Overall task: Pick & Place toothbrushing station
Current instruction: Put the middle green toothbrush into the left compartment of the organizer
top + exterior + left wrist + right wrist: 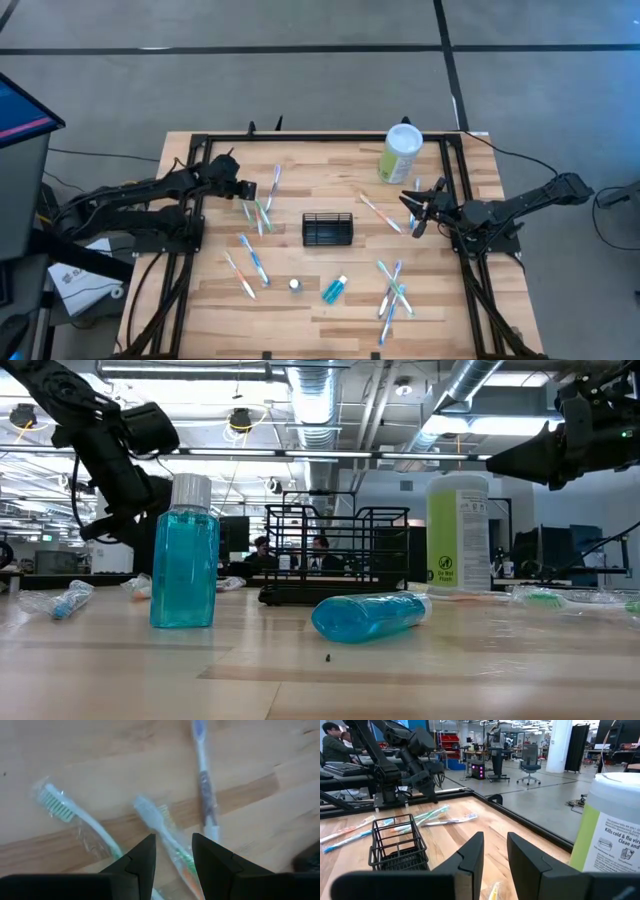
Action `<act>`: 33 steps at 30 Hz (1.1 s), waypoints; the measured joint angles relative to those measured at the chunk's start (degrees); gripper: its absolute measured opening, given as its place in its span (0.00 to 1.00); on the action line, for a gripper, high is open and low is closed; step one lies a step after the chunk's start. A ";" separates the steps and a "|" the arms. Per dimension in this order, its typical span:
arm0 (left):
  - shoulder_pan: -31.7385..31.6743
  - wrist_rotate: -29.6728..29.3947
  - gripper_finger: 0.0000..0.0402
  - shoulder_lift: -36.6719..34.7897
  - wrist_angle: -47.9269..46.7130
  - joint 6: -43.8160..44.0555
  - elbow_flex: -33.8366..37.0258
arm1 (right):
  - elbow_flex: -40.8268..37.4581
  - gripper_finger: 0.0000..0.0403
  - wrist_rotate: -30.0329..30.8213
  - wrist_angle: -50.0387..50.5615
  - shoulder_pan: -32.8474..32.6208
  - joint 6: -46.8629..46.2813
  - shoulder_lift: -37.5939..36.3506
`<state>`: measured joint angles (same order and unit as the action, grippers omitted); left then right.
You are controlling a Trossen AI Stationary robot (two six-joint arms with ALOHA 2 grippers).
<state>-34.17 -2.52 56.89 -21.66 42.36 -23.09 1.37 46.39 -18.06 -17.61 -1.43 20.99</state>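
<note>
Mid-table, caddy (328,229) amid toothbrushes (256,258)

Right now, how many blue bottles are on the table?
2. The upright bottle stands on the table; the lying bottle rests on its side beside it. Both are in front of the caddy in the low view. None seem hidden.

Wooden table (330,308) bears caddy (328,229), canister (401,153), seemingly wrapped toothbrushes (253,265).
</note>
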 joint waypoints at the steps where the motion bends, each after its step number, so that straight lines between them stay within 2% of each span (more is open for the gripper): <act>1: 0.00 0.00 0.30 0.78 -0.04 0.04 0.00 | 0.00 0.19 0.00 0.08 0.00 0.00 0.00; 7: 0.00 1.06 0.32 5.61 0.44 1.64 0.00 | 0.00 0.19 0.02 0.09 0.00 -0.09 0.00; 13: 0.00 4.24 0.42 6.05 6.17 1.71 0.00 | 0.00 0.19 0.02 0.30 0.00 -0.11 0.00; 21: 0.00 2.29 0.49 8.34 6.48 3.44 0.00 | 0.00 0.19 0.00 1.09 0.00 -0.15 0.00; 27: 0.02 2.21 0.47 11.63 10.54 3.50 0.00 | 0.00 0.19 0.00 1.09 0.00 -0.15 0.00; 33: 0.02 2.03 0.37 12.49 12.31 3.48 0.00 | 0.00 0.19 0.00 1.10 0.00 -0.84 0.00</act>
<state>-34.15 -0.49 69.38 -9.34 45.84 -23.09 1.37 46.39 -16.97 -17.61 -2.27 20.99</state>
